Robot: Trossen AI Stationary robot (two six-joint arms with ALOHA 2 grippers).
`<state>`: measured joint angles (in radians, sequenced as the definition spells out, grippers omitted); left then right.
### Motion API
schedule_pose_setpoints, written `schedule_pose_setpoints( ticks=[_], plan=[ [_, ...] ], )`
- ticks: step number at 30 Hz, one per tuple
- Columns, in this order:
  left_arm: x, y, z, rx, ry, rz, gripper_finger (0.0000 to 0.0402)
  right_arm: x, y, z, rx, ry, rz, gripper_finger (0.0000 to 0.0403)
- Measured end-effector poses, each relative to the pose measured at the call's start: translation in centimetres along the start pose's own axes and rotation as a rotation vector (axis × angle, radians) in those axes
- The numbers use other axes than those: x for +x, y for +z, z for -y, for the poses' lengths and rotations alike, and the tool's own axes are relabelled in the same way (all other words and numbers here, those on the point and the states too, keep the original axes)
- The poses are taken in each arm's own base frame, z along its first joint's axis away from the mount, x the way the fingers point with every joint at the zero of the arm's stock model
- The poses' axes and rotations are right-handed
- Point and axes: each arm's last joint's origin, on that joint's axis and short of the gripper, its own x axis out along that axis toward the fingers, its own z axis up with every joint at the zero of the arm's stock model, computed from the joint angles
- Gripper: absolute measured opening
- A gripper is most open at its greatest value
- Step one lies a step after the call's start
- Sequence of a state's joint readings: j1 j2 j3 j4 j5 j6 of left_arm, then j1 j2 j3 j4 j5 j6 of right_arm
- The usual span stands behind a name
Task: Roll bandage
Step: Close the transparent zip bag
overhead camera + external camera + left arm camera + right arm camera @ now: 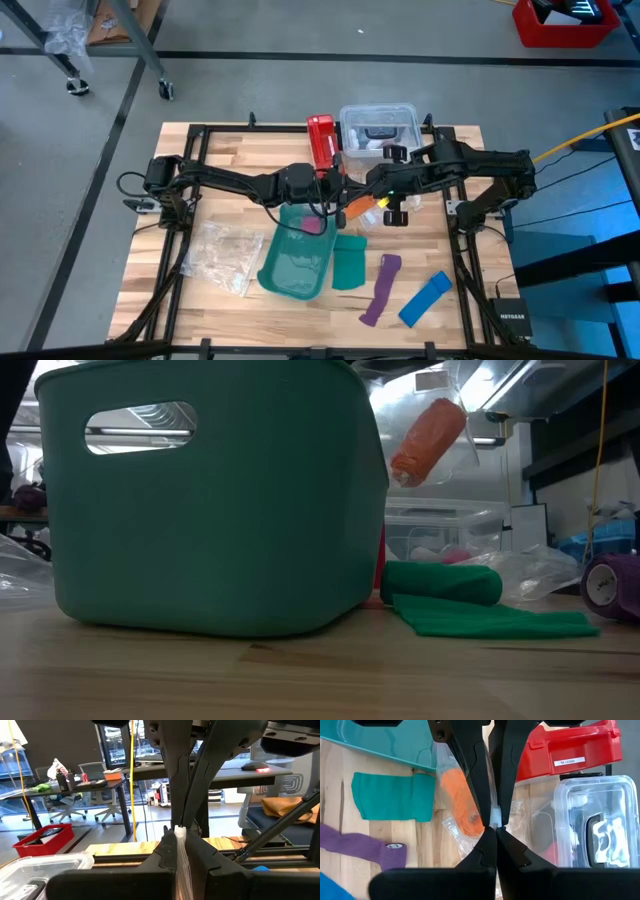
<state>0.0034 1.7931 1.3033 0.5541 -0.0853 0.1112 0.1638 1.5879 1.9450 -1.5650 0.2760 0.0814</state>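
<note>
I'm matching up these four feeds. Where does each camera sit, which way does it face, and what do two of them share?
High: overhead, straight down on table, both arms.
Low: table height, level past green bin; no arm clearly shown.
Left wrist: on left arm, facing the room; shut left gripper.
Right wrist: on right arm, looking down; shut right gripper pinching the bag.
Shared: orange bandage in right wrist, low and high views.

High overhead, low table-level, wrists close-up.
</note>
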Motion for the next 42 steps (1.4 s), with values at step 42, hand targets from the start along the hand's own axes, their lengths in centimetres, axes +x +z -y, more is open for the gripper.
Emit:
schedule_pose_setpoints(
  ticks=[42],
  plan=[
    [-2.9,2.7,-0.2,-0.036,0.005,-0.146,0.0005,0.0,0.6,0.0,0.122,0.008,0.060,0.0078]
  ],
)
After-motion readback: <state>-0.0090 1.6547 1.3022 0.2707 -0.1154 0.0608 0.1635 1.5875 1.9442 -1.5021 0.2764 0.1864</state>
